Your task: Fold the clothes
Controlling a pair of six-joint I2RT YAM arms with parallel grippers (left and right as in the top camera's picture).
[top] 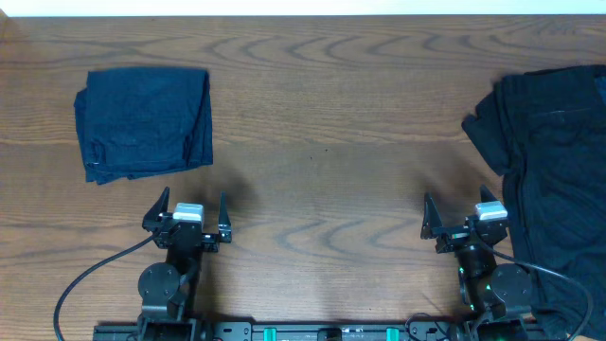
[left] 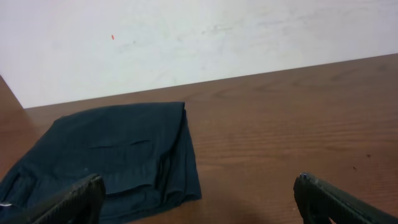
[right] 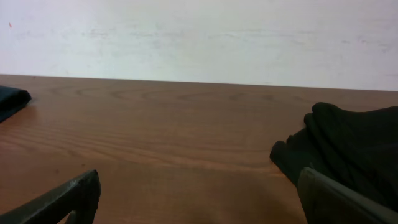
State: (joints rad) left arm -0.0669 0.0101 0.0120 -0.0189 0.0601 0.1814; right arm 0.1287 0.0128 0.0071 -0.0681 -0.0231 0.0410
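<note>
A folded navy garment (top: 144,123) lies at the back left of the table; the left wrist view shows it (left: 118,152) just ahead of my left fingers. A black rumpled garment (top: 554,180) lies unfolded at the right edge and runs off the front; the right wrist view shows its dark folds (right: 348,149) ahead to the right. My left gripper (top: 187,210) is open and empty, near the front, below the navy garment. My right gripper (top: 461,216) is open and empty, its right finger close beside the black garment's left edge.
The wooden table (top: 322,170) spans the whole view, with a white wall (right: 199,37) beyond its far edge. Black cables (top: 85,279) trail from both arm bases at the front edge.
</note>
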